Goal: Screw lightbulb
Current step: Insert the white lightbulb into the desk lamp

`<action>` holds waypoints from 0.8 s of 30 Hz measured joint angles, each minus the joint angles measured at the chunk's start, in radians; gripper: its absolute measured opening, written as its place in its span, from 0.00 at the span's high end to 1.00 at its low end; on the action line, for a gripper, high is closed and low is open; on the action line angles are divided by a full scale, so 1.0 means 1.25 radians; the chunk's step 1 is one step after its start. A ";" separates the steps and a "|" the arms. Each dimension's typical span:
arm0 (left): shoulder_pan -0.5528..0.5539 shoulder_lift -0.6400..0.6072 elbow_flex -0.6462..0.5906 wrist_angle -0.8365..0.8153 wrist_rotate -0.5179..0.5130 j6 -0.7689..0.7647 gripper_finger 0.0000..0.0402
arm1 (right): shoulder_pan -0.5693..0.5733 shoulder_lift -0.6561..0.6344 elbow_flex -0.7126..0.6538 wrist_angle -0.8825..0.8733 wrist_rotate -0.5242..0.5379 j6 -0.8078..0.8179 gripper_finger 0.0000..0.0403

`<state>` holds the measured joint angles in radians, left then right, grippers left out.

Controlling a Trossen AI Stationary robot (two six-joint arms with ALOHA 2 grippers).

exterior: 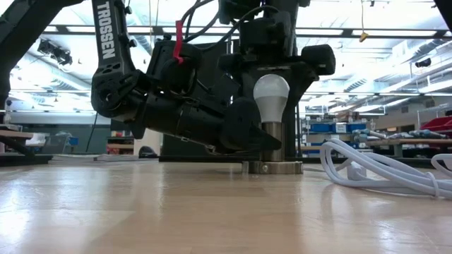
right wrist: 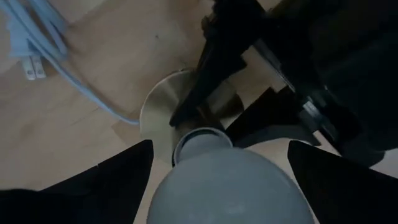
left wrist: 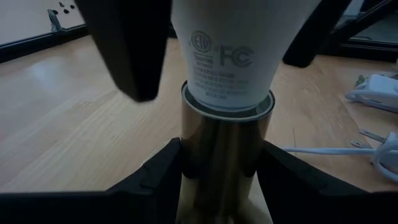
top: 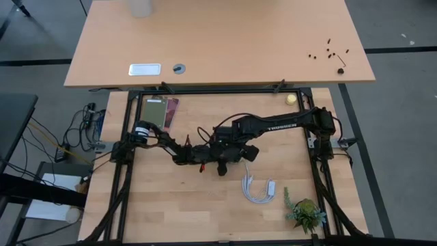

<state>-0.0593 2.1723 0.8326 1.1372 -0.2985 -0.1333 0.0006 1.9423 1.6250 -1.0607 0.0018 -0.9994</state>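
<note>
Low view shows you the lightbulb (exterior: 271, 95) upright in the socket (exterior: 272, 149), left tool (left wrist: 217, 177) clamping that socket, right tool (right wrist: 217, 165) spread wide around the bulb.

Both arms are dark, nearly black, built of blocky links. White "TROSSEN" lettering runs along the right arm's (top: 273, 126) long link seen from above, and along an arm link in the low view. Black cables loop off the joints, with a red tag (exterior: 179, 32) among them. Gripper fingers (left wrist: 127, 46) are matte black wedges.
</note>
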 joint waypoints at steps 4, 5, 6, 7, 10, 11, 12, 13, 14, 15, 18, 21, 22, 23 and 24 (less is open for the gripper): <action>0.000 0.001 0.000 0.003 0.000 0.000 0.54 | 0.000 0.001 -0.026 0.046 -0.006 -0.027 0.13; 0.000 0.001 0.000 0.002 0.000 0.000 0.54 | -0.002 0.001 -0.026 0.051 -0.006 -0.026 0.15; 0.000 0.001 0.000 0.002 0.000 0.000 0.54 | -0.004 0.001 -0.026 0.055 -0.012 -0.022 0.17; 0.000 0.001 0.000 0.002 0.000 -0.001 0.54 | -0.006 0.001 -0.026 0.056 -0.022 -0.022 0.19; 0.000 0.001 0.000 0.002 0.000 -0.001 0.54 | -0.010 0.001 -0.026 0.057 -0.032 -0.016 0.25; 0.000 0.001 0.000 0.001 0.000 -0.001 0.54 | -0.010 0.001 -0.026 0.056 -0.033 -0.010 0.27; 0.000 0.001 0.000 0.001 0.000 -0.001 0.54 | -0.011 0.001 -0.026 0.053 -0.034 -0.001 0.28; 0.000 0.001 0.000 0.001 0.000 -0.001 0.54 | -0.012 0.001 -0.026 0.047 -0.039 0.007 0.30; 0.000 0.001 0.001 0.001 0.000 -0.001 0.54 | -0.013 0.001 -0.026 0.040 -0.043 0.010 0.33; 0.000 0.001 0.001 0.001 0.000 -0.001 0.54 | -0.013 0.001 -0.026 0.034 -0.044 0.010 0.35; 0.000 0.001 0.001 0.001 0.000 -0.001 0.54 | -0.014 0.000 -0.035 0.033 -0.045 0.010 0.39; 0.000 0.001 0.001 0.001 0.000 -0.001 0.54 | -0.014 -0.001 -0.037 0.035 -0.044 0.040 0.39; 0.000 0.001 0.001 0.001 0.000 -0.001 0.54 | -0.014 -0.001 -0.037 0.037 -0.044 0.058 0.39; 0.000 0.001 0.001 0.001 0.000 -0.001 0.54 | -0.014 -0.001 -0.038 0.039 -0.044 0.077 0.38; 0.000 0.001 0.001 0.001 0.000 -0.001 0.54 | -0.014 -0.001 -0.038 0.041 -0.044 0.096 0.37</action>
<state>-0.0589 2.1731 0.8341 1.1381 -0.2981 -0.1352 -0.0166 1.9411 1.5780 -1.0096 -0.0536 -0.8790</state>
